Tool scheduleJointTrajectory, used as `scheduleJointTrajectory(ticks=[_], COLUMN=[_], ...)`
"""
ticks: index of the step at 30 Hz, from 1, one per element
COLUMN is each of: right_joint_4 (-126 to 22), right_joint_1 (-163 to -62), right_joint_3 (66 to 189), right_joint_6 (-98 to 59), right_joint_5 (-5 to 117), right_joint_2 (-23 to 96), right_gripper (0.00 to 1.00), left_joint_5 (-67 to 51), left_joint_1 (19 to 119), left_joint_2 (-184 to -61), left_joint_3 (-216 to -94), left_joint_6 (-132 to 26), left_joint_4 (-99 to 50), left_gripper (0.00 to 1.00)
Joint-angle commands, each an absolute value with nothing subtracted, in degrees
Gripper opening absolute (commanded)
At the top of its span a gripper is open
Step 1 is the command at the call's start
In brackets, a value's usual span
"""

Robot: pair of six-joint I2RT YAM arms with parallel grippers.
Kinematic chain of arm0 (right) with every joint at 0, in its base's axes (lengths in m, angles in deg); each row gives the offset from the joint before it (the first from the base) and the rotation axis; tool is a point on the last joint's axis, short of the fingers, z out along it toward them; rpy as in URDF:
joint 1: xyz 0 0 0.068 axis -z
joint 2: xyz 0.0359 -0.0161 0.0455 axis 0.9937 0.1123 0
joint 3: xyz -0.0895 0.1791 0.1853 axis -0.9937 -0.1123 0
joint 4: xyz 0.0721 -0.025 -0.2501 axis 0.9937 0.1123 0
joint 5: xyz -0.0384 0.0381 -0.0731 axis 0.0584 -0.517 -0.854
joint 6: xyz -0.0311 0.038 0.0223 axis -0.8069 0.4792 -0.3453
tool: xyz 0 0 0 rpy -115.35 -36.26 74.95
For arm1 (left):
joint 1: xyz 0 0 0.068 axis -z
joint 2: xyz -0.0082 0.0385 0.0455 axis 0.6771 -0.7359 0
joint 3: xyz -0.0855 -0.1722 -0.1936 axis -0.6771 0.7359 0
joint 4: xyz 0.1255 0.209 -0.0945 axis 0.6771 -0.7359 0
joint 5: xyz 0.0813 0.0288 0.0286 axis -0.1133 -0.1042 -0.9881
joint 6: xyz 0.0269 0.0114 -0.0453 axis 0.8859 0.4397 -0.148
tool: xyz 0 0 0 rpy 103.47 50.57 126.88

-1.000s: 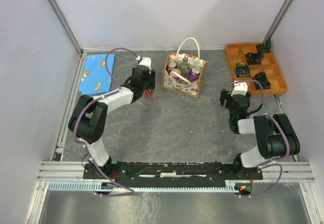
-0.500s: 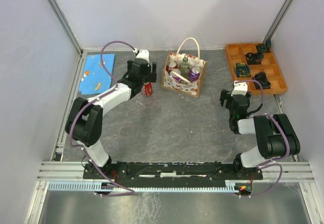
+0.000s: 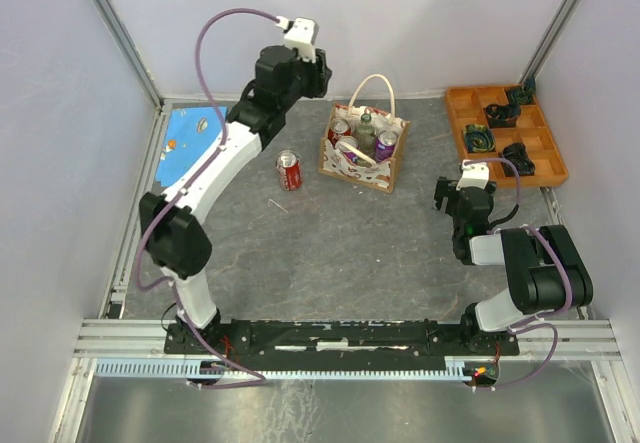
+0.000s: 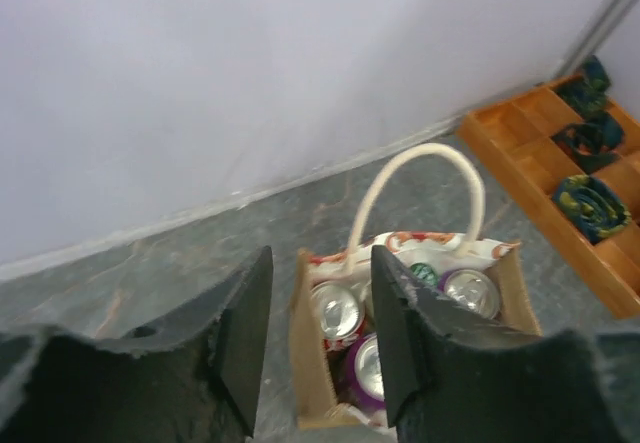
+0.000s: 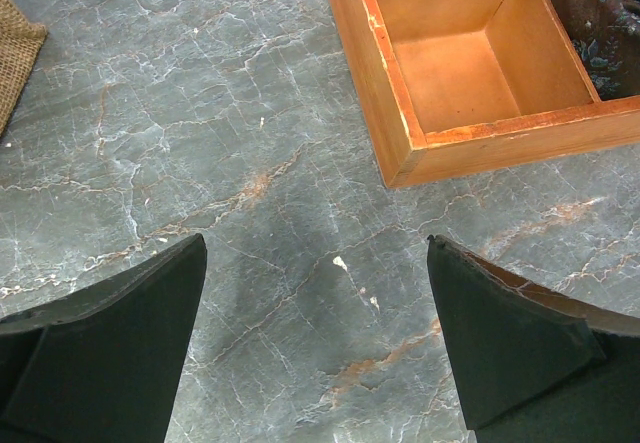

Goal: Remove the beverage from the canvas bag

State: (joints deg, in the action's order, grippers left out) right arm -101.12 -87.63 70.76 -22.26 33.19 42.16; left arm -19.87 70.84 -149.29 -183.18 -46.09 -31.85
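The canvas bag (image 3: 363, 149) stands at the back middle of the table with one handle up and the other folded down across the front. It holds several drinks. In the left wrist view I see a red can (image 4: 337, 309), two purple cans (image 4: 366, 365) and a green-capped bottle (image 4: 423, 275) inside the canvas bag (image 4: 312, 348). Another red can (image 3: 289, 170) rests on the table left of the bag. My left gripper (image 3: 312, 75) hangs high above the bag's left side. Its jaws (image 4: 320, 338) are open with nothing between them. My right gripper (image 3: 466, 195) stays low at the right, wide open and empty (image 5: 315, 333).
An orange compartment tray (image 3: 470, 113) with dark items sits at the back right, its corner (image 5: 400, 163) just ahead of my right gripper. A blue mat (image 3: 190, 143) lies at the back left. Enclosure walls close in the table's back and sides.
My left gripper let go of the red can left of the bag. It then rose and swung towards the bag, and its jaws narrowed. The right arm has not moved.
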Motion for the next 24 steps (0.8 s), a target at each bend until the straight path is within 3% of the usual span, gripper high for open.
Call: scheduleJointTrajectory(ticks=[1, 8, 19, 24], right_joint_4=[-102.4, -102.4, -102.4, -102.4], right_joint_1=[-87.6, -87.7, -87.6, -87.7], right_joint_3=[72.5, 72.5, 72.5, 72.5], right_joint_6=[-23.1, -23.1, -23.0, -23.0], right_joint_5=[33.6, 33.6, 33.6, 33.6], right_joint_2=[42.1, 42.1, 42.2, 42.1], right_gripper=[0.99, 0.99, 0.99, 0.99], left_joint_5=[-11.3, -12.1, -18.9, -25.0], left_joint_1=[73.8, 78.7, 80.0, 80.2], left_joint_2=[-158.2, -167.5, -172.2, -172.1], left_joint_3=[-191.7, -201.4, -203.3, -201.4], left_joint_6=[-42.5, -39.5, -41.0, -42.6], left_joint_4=[-40.0, -48.3, -54.4, -56.4], left_gripper=[0.48, 0.42, 0.52, 0.62])
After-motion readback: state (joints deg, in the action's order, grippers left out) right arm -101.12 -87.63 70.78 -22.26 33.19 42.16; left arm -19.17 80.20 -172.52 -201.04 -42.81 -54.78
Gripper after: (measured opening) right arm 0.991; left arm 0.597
